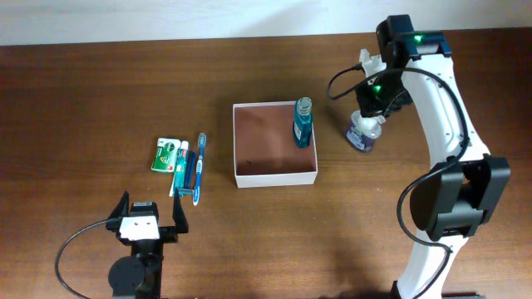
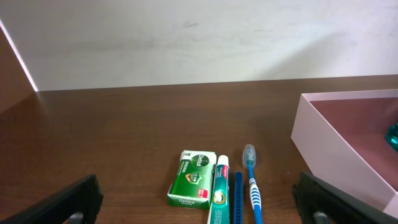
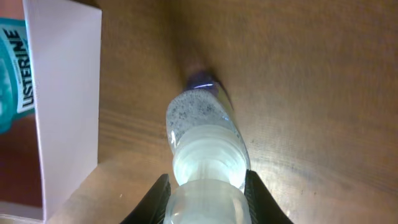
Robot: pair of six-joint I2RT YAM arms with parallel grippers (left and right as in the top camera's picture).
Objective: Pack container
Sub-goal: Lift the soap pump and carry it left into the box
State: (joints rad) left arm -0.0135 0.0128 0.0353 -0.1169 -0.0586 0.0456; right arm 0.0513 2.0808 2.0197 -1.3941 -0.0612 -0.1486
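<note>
The container (image 1: pixel 274 177) sits about mid-table: square, shallow, open on top, with thin white walls and a matte pinkish-brown floor. A teal Listerine bottle (image 1: pixel 302 122) stands upright in its far right corner, tight to the right wall, so most of the floor is bare.

Just outside that right wall, with a thin strip of table between them, is a clear bottle (image 1: pixel 364 133). It's round, with speckled see-through contents and a purple base. The right gripper (image 3: pixel 205 202) is clamped on its pale upper end, one finger on each side. I can't tell if the base is touching the table or slightly off it.

There's a decent gap of open wood left of the container, then a tidy row lying flat. It runs from a green Dettol box (image 2: pixel 193 177) to a toothpaste tube (image 2: pixel 217 190), a thin dark blue stick and a blue toothbrush (image 2: pixel 252 183). They're packed nearly side by side.

The left gripper (image 1: pixel 151 205) is at the near edge just in front of that row, fingers spread wide and holding nothing. The table (image 1: pixel 83 100) is dark brown woodgrain, smooth, with loads of room on the far left.
</note>
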